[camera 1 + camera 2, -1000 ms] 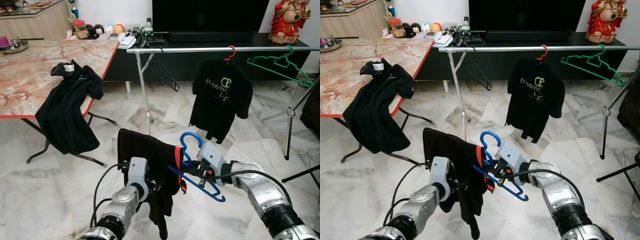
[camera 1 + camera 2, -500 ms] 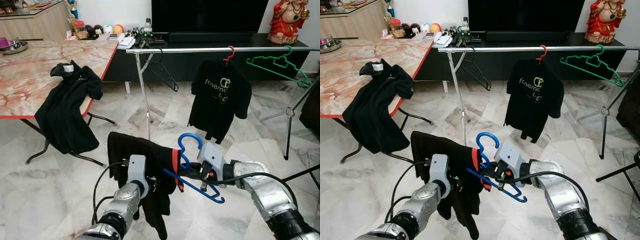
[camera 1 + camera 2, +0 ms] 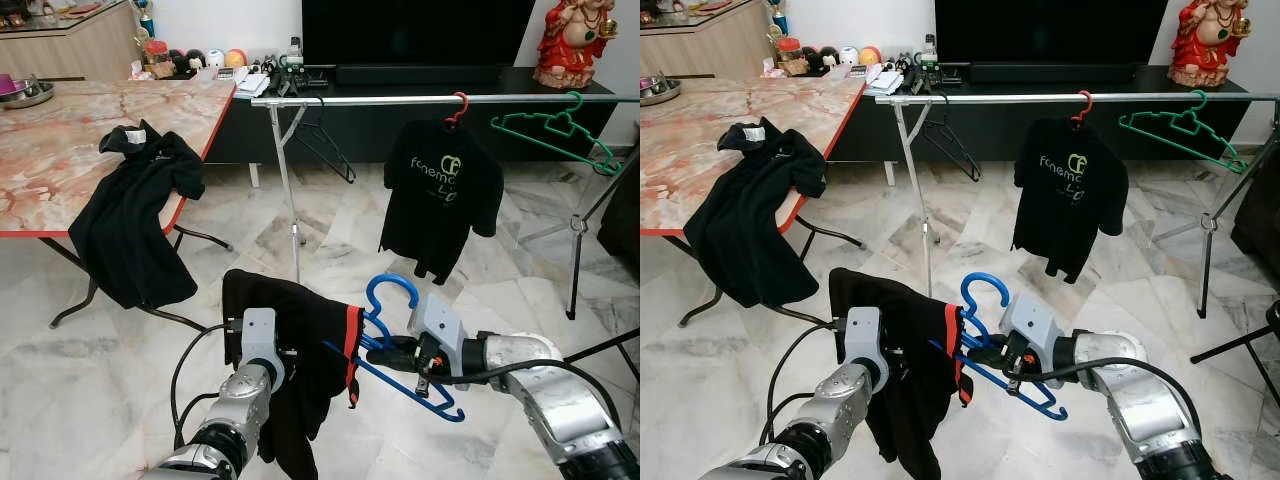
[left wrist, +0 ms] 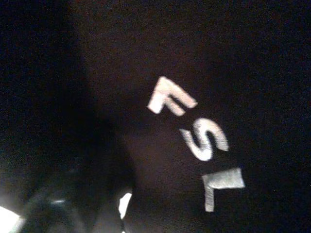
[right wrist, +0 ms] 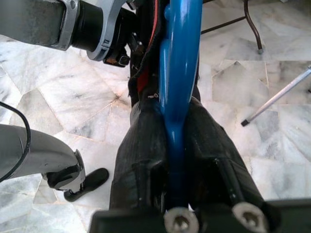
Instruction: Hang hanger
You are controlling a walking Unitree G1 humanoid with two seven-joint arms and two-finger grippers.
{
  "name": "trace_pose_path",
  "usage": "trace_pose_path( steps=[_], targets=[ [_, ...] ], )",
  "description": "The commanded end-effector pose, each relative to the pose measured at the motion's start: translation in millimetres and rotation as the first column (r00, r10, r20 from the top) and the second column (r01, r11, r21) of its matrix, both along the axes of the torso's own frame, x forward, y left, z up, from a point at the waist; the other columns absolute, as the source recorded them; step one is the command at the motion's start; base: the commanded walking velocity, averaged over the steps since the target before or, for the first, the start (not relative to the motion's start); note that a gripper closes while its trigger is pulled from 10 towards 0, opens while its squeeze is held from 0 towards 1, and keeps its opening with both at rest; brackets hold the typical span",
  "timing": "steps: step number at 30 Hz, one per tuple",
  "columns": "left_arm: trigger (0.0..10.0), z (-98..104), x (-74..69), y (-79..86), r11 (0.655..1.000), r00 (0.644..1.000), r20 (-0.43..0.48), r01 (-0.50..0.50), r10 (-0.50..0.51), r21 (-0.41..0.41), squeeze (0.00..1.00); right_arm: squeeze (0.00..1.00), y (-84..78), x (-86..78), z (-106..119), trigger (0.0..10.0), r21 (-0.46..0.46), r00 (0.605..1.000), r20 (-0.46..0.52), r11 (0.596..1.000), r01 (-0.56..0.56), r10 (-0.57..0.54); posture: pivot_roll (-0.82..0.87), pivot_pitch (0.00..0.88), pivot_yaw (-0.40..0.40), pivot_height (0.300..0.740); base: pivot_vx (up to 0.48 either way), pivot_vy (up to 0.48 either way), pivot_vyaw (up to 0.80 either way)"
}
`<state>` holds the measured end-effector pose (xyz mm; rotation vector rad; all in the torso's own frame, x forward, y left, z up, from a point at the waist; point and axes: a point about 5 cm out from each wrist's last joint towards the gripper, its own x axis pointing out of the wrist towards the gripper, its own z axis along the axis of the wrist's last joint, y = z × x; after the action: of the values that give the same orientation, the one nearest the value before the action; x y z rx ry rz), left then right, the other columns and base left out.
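Not hung yet: the right gripper (image 3: 392, 352) is clamped on the blue hanger (image 3: 400, 345) low over the floor, the left gripper (image 3: 285, 362) is buried in the black shirt (image 3: 300, 340) so can't tell its fingers, and the rail (image 3: 400, 99) is well ahead.

The floor (image 3: 120, 370) is pale veined marble tile. A marble-topped table (image 3: 70, 140) with a red edge stands on the left. Along the white far wall runs a low black cabinet (image 3: 400, 125) carrying a dark television (image 3: 420, 30).
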<state>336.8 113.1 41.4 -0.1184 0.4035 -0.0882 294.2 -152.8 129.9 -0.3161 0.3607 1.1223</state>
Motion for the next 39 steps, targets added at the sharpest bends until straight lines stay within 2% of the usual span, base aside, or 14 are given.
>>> trace_pose_path(
  steps=[1, 19, 31, 39],
  targets=[
    [0.0, 1.9, 1.8, 1.9, 1.0, 1.0, 0.009, -0.012, 0.012, 0.018, 0.0, 0.0, 2.9, -2.2, 13.1, 0.0, 0.04, 0.999, 0.039, 0.999, -0.029, 0.028, -0.03, 0.063, -0.016, 0.74, 0.0, 0.0, 0.0],
    [0.0, 2.4, 1.6, 4.4, 1.0, 1.0, 0.026, -0.018, 0.018, 0.013, 0.0, 0.0, 2.6, -3.9, 13.4, 0.0, 0.037, 1.0, 0.028, 0.999, 0.004, -0.005, -0.03, 0.07, -0.015, 0.74, 0.0, 0.0, 0.0],
    [0.0, 3.7, 2.3, 7.2, 0.999, 0.999, 0.036, -0.037, 0.038, -0.011, 0.0, 0.0, 2.5, -1.6, 7.9, 0.0, 0.014, 1.0, 0.023, 1.0, 0.019, -0.019, -0.03, 0.072, -0.015, 0.74, 0.0, 0.0, 0.0],
    [0.0, 3.8, 2.5, 10.3, 0.999, 0.998, 0.038, -0.044, 0.044, -0.006, 0.0, 0.0, -3.9, -2.1, 0.3, 0.0, -0.033, 0.999, 0.013, 0.999, 0.032, -0.032, -0.03, 0.075, -0.013, 0.74, 0.0, 0.0, 0.0]
  ],
)
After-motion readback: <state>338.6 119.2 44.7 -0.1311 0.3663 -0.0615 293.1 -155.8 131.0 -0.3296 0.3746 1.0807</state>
